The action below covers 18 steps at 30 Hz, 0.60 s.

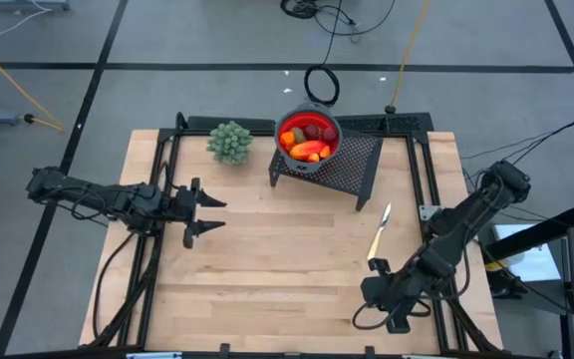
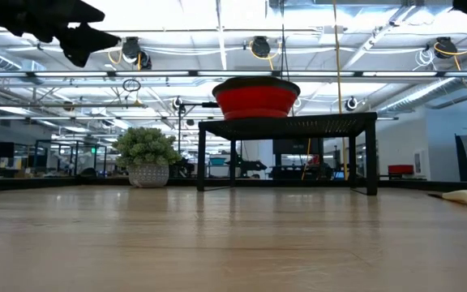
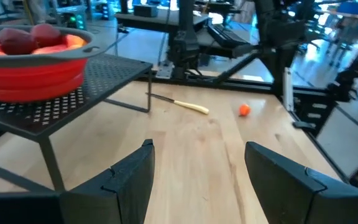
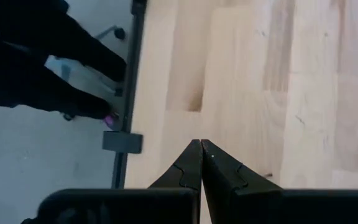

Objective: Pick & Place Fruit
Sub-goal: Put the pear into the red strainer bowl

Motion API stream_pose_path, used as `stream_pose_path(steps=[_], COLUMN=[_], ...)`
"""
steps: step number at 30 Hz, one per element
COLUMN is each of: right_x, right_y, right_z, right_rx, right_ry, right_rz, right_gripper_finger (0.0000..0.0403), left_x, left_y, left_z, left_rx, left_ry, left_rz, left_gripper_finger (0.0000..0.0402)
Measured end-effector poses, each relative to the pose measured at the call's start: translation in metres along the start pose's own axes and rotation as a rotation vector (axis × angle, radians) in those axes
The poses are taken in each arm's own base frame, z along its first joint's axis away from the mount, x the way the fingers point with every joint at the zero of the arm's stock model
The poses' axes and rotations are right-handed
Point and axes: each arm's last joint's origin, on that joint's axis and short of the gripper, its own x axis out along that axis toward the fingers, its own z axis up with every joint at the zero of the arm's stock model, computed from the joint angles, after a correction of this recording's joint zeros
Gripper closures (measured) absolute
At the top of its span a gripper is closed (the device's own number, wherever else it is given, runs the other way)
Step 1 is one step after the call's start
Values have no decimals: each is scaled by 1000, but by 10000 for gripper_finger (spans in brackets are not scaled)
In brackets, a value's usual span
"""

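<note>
One small orange fruit (image 3: 244,110) lies on the table (image 1: 287,289) toward three o'clock; the others sit in the red bowl (image 1: 308,137) at twelve. The left gripper (image 1: 205,214), at nine, hangs spread and empty. The right one should open, straddle the fruit squarely, then close. The right gripper (image 4: 201,163), at five, waits clenched on nothing.

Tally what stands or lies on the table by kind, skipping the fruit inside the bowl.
Red bowl: 1
Black mesh stand: 1
Green plant ball: 1
Knife: 1
Loose orange fruit piece: 1
Total: 5
</note>
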Motion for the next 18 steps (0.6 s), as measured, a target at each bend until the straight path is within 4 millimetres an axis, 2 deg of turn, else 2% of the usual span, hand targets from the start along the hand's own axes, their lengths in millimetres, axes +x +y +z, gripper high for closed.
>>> stream_pose_path(steps=[14,18], right_x=[17,17], right_y=[1,-3], right_z=[-1,1], right_rx=[210,272], right_ry=[207,210], right_rz=[-73,-92], right_gripper_finger=[403,403], left_x=[-27,-29], left_y=[4,6], left_z=[1,-9], left_rx=[49,42], left_ry=[-34,-53], left_rz=[-40,-42], left_gripper_finger=[151,151])
